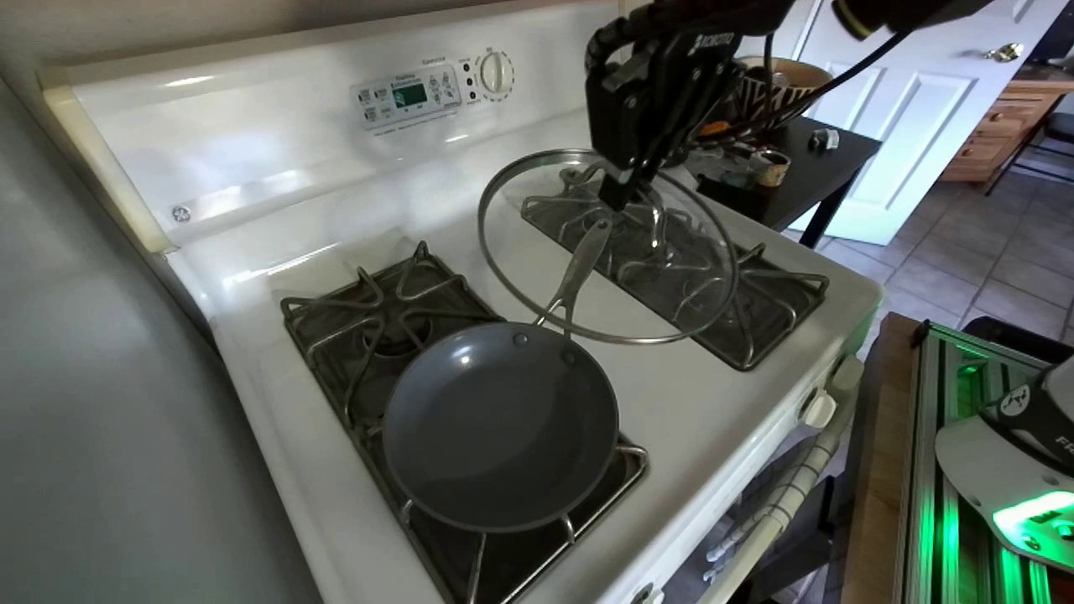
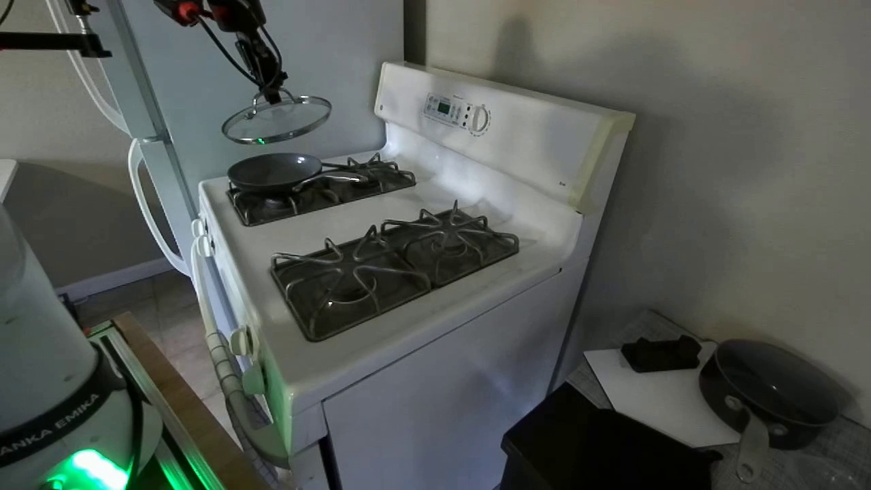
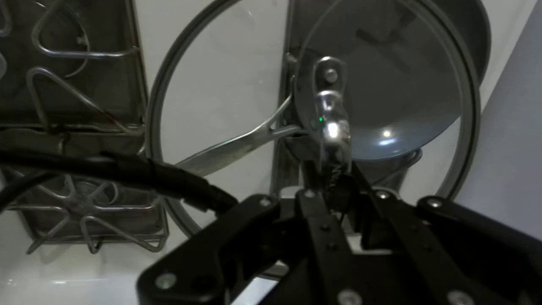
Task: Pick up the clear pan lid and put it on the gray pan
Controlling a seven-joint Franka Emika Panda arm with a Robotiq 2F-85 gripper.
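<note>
My gripper [image 1: 619, 195] is shut on the arched metal handle of the clear pan lid [image 1: 608, 289] and holds it in the air over the stove. In the wrist view the handle sits between the fingertips [image 3: 334, 173], and the lid [image 3: 237, 101] hangs below them. The gray pan [image 1: 503, 428] rests upright on a front burner grate, its metal handle pointing inward across the stove. In an exterior view the lid [image 2: 279, 122] is slightly tilted, a clear gap above the pan [image 2: 272, 171]. In the wrist view the lid overlaps much of the pan [image 3: 472, 25], which shows through the glass.
The stove has a raised back panel [image 2: 503, 126] and a second pair of grates [image 2: 395, 262]. A pale refrigerator [image 2: 326, 61] stands beside the pan's side. A dark saucepan [image 2: 769, 388] and a black bin [image 2: 599, 442] are beyond the stove's opposite side.
</note>
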